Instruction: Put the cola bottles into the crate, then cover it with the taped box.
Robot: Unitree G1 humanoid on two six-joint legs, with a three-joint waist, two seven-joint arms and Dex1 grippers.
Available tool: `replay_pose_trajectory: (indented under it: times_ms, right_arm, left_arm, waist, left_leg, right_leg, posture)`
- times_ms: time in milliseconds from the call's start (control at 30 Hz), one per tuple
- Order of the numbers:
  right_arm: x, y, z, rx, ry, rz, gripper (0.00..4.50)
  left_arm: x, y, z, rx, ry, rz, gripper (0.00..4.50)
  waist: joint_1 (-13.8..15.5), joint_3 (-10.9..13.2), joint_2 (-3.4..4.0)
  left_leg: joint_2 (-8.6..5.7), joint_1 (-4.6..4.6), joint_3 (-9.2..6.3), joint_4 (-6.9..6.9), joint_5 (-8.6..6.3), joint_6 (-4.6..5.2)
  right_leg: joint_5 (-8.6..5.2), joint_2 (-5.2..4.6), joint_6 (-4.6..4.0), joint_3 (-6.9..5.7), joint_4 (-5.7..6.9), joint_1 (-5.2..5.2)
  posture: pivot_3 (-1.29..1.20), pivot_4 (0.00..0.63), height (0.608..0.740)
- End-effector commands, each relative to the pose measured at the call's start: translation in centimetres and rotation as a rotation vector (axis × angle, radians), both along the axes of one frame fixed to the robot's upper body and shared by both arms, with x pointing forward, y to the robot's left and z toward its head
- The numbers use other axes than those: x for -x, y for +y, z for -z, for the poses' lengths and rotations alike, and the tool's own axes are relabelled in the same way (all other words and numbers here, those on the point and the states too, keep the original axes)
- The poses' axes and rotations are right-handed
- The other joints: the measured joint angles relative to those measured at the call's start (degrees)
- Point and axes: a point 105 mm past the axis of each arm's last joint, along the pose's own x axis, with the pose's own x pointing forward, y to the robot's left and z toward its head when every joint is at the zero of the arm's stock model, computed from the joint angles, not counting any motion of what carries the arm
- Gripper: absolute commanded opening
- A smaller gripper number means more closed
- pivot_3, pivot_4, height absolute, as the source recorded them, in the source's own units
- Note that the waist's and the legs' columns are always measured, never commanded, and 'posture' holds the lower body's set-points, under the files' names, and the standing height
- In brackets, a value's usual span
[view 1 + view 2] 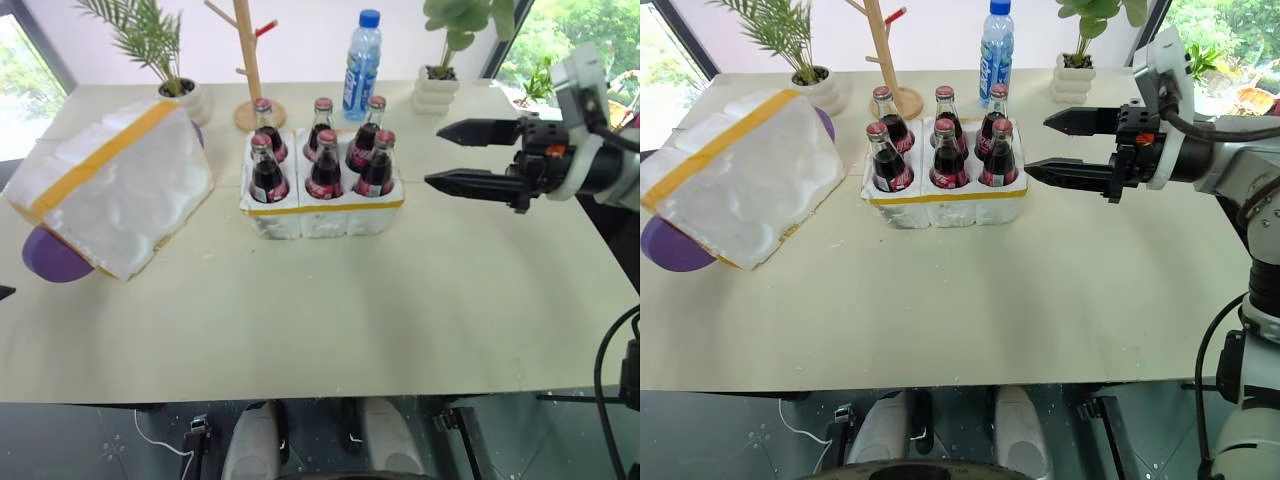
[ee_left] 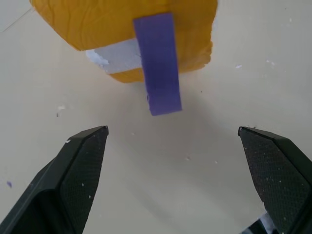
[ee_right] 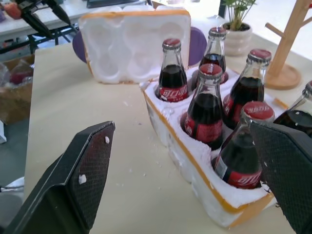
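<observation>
A: Both black two-fingered end effectors, left [image 2: 173,161] and right [image 1: 468,156], stood apart and empty; six dark glass cola bottles [image 1: 325,152] filled the low white foam crate [image 1: 322,214] mid-counter.

B: Covering came next: grasp the yellow-taped foam box [image 1: 110,187], lying beside the crate.

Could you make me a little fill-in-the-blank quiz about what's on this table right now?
1. The number of cola bottles standing in the crate is ____.
2. The right hand has its fingers ____ and holds nothing.
3. The taped box lies on the table to the robot's ____ of the crate.
4. The water bottle has a ____ cap.

Missing words: six; open; left; blue
</observation>
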Motion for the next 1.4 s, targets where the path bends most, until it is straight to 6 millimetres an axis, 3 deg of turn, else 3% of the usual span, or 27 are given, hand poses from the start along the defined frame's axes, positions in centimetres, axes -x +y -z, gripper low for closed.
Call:
replay_pose_trajectory:
  times_ms: [33, 267, 433, 733, 800, 900, 1100, 1233, 1400]
  right_arm:
    - [1.1, -0.1, -1.4, 0.002, -0.069, -0.001, 4.48]
    - [1.5, -0.6, -1.3, 0.011, -0.072, 0.035, 4.48]
    - [2.0, -0.7, -1.5, 0.012, -0.079, 0.043, 4.48]
    - [2.3, -0.9, -1.5, -0.005, -0.049, 0.055, 4.5]
    - [2.4, -1.1, -1.4, -0.015, -0.028, 0.05, 4.5]
    - [2.0, -1.3, -1.3, 0.001, -0.047, 0.081, 4.5]
    - [2.2, -1.6, -1.0, -0.009, -0.038, 0.101, 4.5]
    - [2.2, -1.9, -0.7, -0.026, -0.028, 0.121, 4.5]
    - [1.9, -2.1, -0.4, -0.032, -0.022, 0.135, 4.5]
  left_arm:
    - [-1.4, 0.1, 0.6, -0.022, 0.043, 0.017, 4.5]
    - [-4.9, -0.7, 2.4, -0.005, 0.082, 0.03, 4.5]
    - [-6.3, -1.3, 3.9, 0.014, 0.088, 0.022, 4.5]
    - [-6.9, -1.5, 4.1, -0.025, 0.063, 0.054, 0.42]
    - [-7.2, -1.7, 3.4, -0.039, 0.021, 0.069, 0.42]
    - [-8.4, -2.0, 1.8, -0.077, -0.101, 0.084, 0.42]
    - [-10.9, -3.9, -4.4, -0.182, -0.477, 0.127, 0.42]
    - [-12.3, -8.9, -10.6, -0.285, -0.847, 0.236, 0.42]
    - [-12.8, -14.3, -13.3, -0.328, -1.069, 0.34, 0.42]
  waist:
    - [0.2, 0.0, 0.0]
    - [-0.1, 0.0, -0.07]
    - [0.0, 0.0, -0.1]
    - [0.2, -0.1, -0.11]
    - [0.2, -0.1, -0.11]
    - [0.2, -0.1, -0.11]
    - [0.1, -0.1, -0.28]
    - [0.5, -0.1, -0.28]
    - [0.9, -0.1, -0.28]
  left_leg:
    - [-0.01, 0.02, -0.01, 0.01, 0.0, 0.01]
    - [0.09, 0.1, -0.09, 0.33, 0.01, 0.01]
    - [0.09, 0.09, -0.13, 0.36, 0.01, 0.02]
    - [0.08, 0.15, -0.2, 0.4, 0.01, 0.02]
    - [0.08, 0.15, -0.2, 0.4, 0.01, 0.02]
    - [0.08, 0.14, -0.23, 0.4, 0.01, 0.02]
    - [0.08, 0.1, -0.26, 0.41, 0.01, 0.02]
    - [0.07, 0.1, -0.29, 0.41, 0.01, 0.02]
    - [0.02, 0.16, -0.26, 0.46, 0.02, 0.02]
  right_leg:
    - [0.03, 0.03, 0.05, 0.0, 0.07, 0.01]
    - [0.07, 0.18, 0.11, -0.04, 0.31, 0.12]
    - [0.06, 0.17, 0.11, -0.04, 0.32, 0.13]
    - [0.06, 0.13, 0.1, -0.06, 0.34, 0.24]
    - [0.06, 0.12, 0.1, -0.06, 0.34, 0.24]
    - [0.06, 0.14, 0.11, -0.07, 0.34, 0.23]
    - [0.07, 0.13, 0.13, -0.08, 0.34, 0.23]
    - [0.13, 0.13, 0.22, -0.08, 0.35, 0.26]
    - [0.18, 0.13, 0.32, 0.0, 0.34, 0.34]
  posture:
    - [0.0, 0.15, 0.74]
    - [0.0, 0.15, 0.74]
    - [0.0, 0.15, 0.74]
    - [0.0, 0.15, 0.74]
    - [0.0, 0.15, 0.74]
    - [0.0, 0.15, 0.74]
    - [0.0, 0.15, 0.74]
    - [0.0, 0.15, 0.74]
    - [0.0, 0.15, 0.74]
